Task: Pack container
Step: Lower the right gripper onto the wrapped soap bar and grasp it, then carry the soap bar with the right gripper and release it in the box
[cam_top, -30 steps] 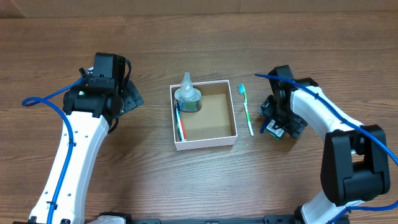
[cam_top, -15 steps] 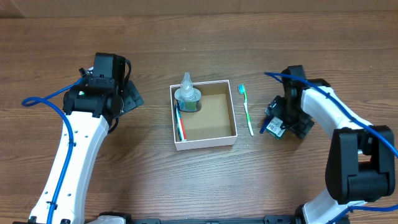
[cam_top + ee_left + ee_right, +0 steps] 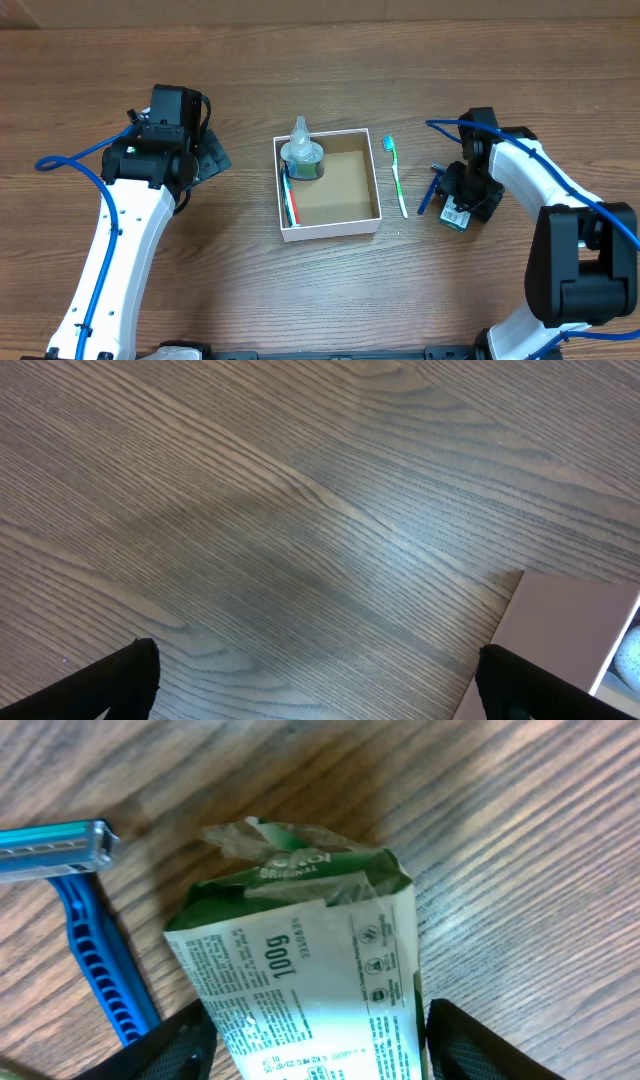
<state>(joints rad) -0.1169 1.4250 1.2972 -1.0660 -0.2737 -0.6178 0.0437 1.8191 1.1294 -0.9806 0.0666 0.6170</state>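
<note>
The container (image 3: 372,175), a white box with a brown inside, sits mid-table and holds a capped bottle (image 3: 301,155) and a red and green toothbrush (image 3: 290,205). Its corner shows in the left wrist view (image 3: 570,630). A green toothbrush (image 3: 397,175) lies on the table just right of it. A blue razor (image 3: 428,190) lies further right and also shows in the right wrist view (image 3: 95,950). My right gripper (image 3: 460,203) is closing around a green and white packet (image 3: 300,960) low over the table. My left gripper (image 3: 208,160) is open and empty (image 3: 320,690), left of the container.
Bare wooden table (image 3: 330,290) lies all around. The razor lies close to the left side of the packet, between it and the green toothbrush.
My right gripper has moved slightly toward the front, closing around the packet. The left arm has not moved.
</note>
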